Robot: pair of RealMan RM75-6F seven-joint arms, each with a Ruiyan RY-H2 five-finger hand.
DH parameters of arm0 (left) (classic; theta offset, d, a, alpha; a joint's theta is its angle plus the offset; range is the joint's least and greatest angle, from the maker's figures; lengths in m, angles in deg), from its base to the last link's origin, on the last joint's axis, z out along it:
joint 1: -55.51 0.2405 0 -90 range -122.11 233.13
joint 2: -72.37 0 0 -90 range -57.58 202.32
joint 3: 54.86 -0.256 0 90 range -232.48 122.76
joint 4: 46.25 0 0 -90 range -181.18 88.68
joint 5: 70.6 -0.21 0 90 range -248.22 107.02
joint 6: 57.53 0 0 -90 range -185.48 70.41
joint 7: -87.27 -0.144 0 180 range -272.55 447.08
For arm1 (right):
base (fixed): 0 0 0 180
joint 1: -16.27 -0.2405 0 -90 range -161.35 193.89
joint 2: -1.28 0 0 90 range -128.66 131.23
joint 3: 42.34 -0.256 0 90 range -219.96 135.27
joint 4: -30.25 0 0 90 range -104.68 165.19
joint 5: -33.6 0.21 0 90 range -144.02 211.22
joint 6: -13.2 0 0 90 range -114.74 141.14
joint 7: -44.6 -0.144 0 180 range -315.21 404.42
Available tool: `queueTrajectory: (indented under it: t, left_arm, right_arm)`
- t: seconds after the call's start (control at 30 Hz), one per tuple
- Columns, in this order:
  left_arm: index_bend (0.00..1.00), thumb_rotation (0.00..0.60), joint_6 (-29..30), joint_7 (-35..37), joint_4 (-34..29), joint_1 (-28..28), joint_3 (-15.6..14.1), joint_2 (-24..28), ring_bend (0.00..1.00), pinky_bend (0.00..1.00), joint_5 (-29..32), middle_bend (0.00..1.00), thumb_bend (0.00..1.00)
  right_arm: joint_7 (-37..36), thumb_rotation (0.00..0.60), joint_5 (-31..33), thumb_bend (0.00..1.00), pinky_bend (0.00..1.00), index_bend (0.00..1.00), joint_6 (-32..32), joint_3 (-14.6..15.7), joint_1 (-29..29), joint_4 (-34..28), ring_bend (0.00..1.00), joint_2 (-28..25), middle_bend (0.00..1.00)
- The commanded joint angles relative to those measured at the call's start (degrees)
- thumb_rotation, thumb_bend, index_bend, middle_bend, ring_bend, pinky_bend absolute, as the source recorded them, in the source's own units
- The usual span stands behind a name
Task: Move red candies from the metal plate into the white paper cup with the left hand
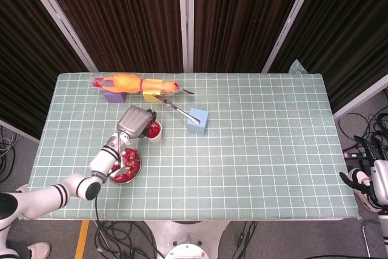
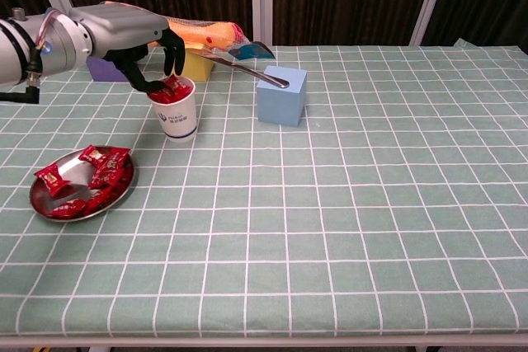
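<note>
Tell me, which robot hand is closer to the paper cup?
The left robot hand. Its fingers reach into the top of the white paper cup. The right robot hand sits far off, past the table's edge.

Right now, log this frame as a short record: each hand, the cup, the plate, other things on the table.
left hand: over the cup's mouth, fingers opened, releasing a red candy
right hand: off the table's right edge, idle; finger state unclear
paper cup: upright, red candies inside
metal plate: several red candies on it
blue block: knife resting on top
rubber chicken: lying across the purple block and yellow block
</note>
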Motion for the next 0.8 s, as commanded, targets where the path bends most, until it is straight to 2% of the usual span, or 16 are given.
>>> queueTrajectory:
  t: [0.03, 0.17, 0.33, 0.57, 0.8]
  left_arm:
    - [0.42, 0.600, 0.54, -0.92, -1.66, 0.03, -0.55, 0.91, 0.91, 1.00, 0.13, 0.45, 0.38]
    - [0.37, 0.600, 3.06, -1.57, -5.22, 1.11, -0.87, 2.98, 0.90, 1.00, 0.04, 0.42, 0.37]
    - [0.36, 0.600, 10.59, 0.46, -11.86, 5.66, -2.23, 7.36, 0.90, 1.00, -3.57, 0.42, 0.37]
    - [0.42, 0.600, 18.50, 4.99, -16.87, 13.44, -8.09, 11.70, 0.90, 1.00, -10.50, 0.43, 0.36]
    - [0.43, 0.600, 18.73, 3.37, -15.38, 16.77, -13.54, 10.59, 0.90, 1.00, -14.73, 0.45, 0.36]
  right_arm:
    - [0.04, 0.600, 0.02, 0.12, 0.37, 0.12, -0.02, -0.03, 0.01, 0.00, 0.05, -0.03, 0.18]
    - [0.12, 0.600, -0.14, 0.12, 0.37, 0.12, 0.05, -0.07, -0.13, -0.14, 0.05, -0.05, 0.18]
    - [0.37, 0.600, -0.63, 0.12, 0.37, 0.12, 0.21, -0.12, -0.50, -0.44, 0.05, -0.10, 0.18]
    - [0.55, 0.600, -1.30, 0.12, 0.37, 0.12, 0.17, 0.01, -0.75, -0.74, 0.05, -0.01, 0.18]
    - [0.85, 0.600, -2.01, 0.12, 0.37, 0.12, -0.36, 0.16, -0.73, -1.28, 0.05, -0.21, 0.18]
